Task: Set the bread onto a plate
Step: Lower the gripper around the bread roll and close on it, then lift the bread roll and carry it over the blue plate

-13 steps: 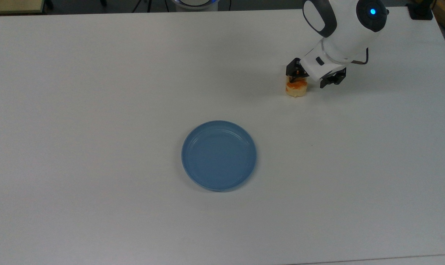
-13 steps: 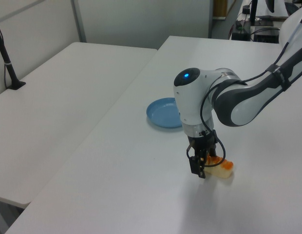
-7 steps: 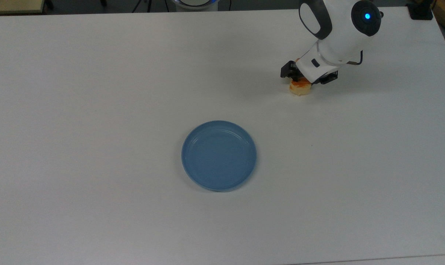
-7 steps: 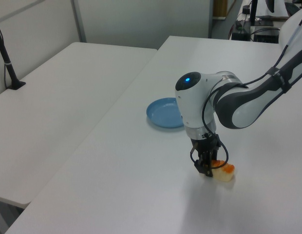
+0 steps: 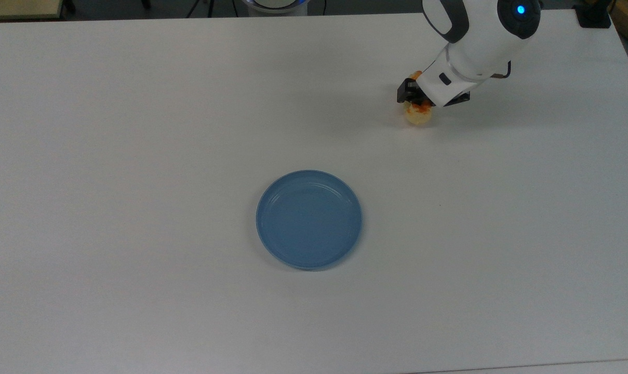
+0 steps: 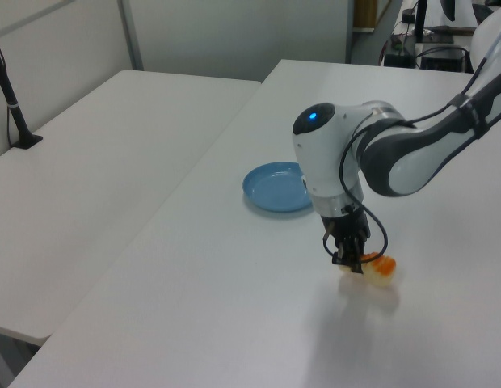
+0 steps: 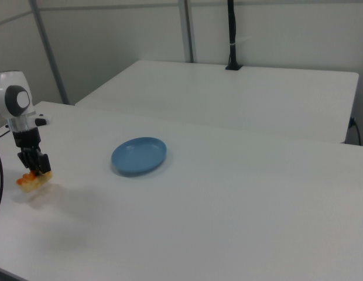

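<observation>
My gripper (image 5: 420, 104) is shut on the bread (image 5: 418, 115), a small pale-yellow loaf with orange-browned bumps. It holds the loaf a little above the white table (image 5: 137, 156), near the top view's upper right. In the left view the bread (image 6: 377, 270) hangs tilted under the gripper (image 6: 351, 260), with its shadow on the table below. In the right view the gripper (image 7: 36, 171) and bread (image 7: 29, 182) are at the far left. The round light-blue plate (image 5: 308, 218) lies bare mid-table, well apart from the bread, and appears as the plate (image 6: 275, 187) and the plate (image 7: 139, 156).
A second white table (image 6: 89, 162) stands beside this one across a narrow gap, with a black post (image 6: 12, 105) on it. The same table (image 7: 246, 93) and post (image 7: 232, 35) lie behind in the right view. A black clamp (image 5: 594, 15) sits at the table's far corner.
The fingers, open around the bread one second ago, have shut on it. The gripper has risen slightly, lifting and tilting the loaf off the table. The plate has not moved.
</observation>
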Controlling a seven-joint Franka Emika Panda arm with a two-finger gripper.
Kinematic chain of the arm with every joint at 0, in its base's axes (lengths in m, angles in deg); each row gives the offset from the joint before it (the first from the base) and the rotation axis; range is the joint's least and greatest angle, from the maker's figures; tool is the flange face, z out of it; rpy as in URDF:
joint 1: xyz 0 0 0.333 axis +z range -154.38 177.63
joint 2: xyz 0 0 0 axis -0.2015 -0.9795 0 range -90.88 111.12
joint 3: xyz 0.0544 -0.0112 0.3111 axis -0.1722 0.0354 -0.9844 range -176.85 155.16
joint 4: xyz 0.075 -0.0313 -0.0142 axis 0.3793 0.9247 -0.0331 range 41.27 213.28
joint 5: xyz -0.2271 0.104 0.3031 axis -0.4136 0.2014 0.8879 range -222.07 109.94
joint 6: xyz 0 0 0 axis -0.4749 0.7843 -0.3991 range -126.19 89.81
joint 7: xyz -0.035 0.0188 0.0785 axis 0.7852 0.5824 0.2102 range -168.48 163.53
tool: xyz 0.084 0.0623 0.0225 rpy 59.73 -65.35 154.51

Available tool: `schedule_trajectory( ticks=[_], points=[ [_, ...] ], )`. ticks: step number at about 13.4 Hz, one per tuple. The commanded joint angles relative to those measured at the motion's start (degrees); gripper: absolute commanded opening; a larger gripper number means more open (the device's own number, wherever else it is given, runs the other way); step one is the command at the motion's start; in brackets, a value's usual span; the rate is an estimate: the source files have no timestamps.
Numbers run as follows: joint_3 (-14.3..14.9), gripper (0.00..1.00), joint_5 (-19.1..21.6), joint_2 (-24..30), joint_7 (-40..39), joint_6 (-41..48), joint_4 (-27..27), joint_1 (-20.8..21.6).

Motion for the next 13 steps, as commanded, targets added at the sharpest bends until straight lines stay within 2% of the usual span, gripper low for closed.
schedule_trajectory(
  ticks=[1, 3, 4, 7, 10, 13],
  points=[
    [0.0, 0.09, 0.6, 6.4, -2.7, 4.8, 1.1, -1.2],
    [1.2, 0.09, 2.2, 8.7, -6.1, 10.2, -3.2, -2.9],
    [3.4, 0.09, 3.2, 9.3, -8.6, 13.4, -6.4, -4.1],
    [10.0, 0.1, 5.2, 9.4, -13.2, 14.9, -11.7, -5.7],
    [12.6, 0.12, 5.0, 9.3, -18.1, 14.6, -13.4, -9.4],
    [16.6, 0.13, 5.1, 8.3, -21.6, 10.4, -14.5, -12.8]
  ],
)
